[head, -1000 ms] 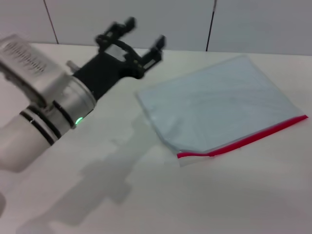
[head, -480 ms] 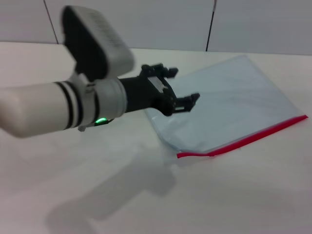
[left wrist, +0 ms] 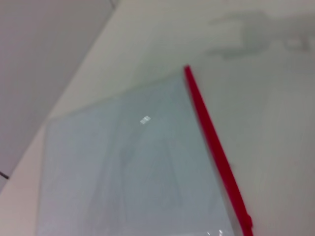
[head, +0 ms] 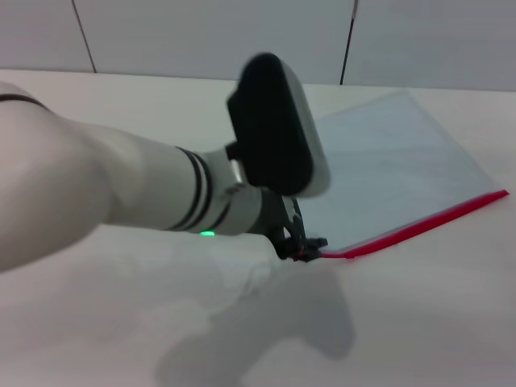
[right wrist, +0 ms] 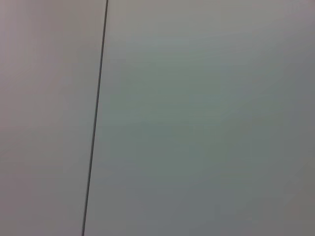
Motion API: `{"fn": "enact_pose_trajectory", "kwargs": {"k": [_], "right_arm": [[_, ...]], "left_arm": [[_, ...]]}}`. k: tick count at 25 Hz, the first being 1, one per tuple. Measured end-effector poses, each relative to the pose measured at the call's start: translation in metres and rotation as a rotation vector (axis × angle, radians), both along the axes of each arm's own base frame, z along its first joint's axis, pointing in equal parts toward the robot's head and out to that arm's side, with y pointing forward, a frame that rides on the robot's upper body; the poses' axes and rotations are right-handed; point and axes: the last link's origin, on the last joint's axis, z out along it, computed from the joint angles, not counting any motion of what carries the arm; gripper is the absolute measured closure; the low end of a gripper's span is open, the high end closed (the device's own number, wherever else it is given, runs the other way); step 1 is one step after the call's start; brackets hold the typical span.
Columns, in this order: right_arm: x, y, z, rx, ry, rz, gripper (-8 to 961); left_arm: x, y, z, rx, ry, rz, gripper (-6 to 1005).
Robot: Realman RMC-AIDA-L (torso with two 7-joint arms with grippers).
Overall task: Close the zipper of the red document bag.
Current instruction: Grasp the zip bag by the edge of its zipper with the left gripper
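The red document bag (head: pixel 395 169) lies flat on the white table, a translucent pale blue pouch right of centre in the head view. Its zipper (head: pixel 419 224) is a thin red strip along the near edge, running up toward the right. My left gripper (head: pixel 305 244) is still above the table near the zipper's left end, mostly hidden behind my own wrist and forearm. The left wrist view looks along the bag (left wrist: pixel 138 167) and the zipper (left wrist: pixel 216 152) from that end. My right gripper is out of view.
The white table (head: pixel 419 322) stretches in front of the bag and to its left. A grey panelled wall (head: pixel 201 32) runs behind the table. The right wrist view shows only wall (right wrist: pixel 197 123) with one dark seam.
My left arm has swung right and down, from above the bag's left corner to near the left end of the zipper. The bag has not moved.
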Motion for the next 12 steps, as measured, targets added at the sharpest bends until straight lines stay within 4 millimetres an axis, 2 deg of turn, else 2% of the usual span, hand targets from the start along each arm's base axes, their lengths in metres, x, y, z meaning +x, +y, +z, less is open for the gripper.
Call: {"fn": "enact_pose_trajectory", "kwargs": {"k": [6, 12], "right_arm": [[-0.001, 0.001, 0.000, 0.000, 0.000, 0.002, 61], [-0.001, 0.001, 0.000, 0.001, 0.001, 0.004, 61]], "left_arm": [[-0.002, -0.011, -0.017, -0.027, 0.112, -0.057, 222], [-0.007, -0.011, -0.021, -0.019, 0.150, -0.079, 226]]}}
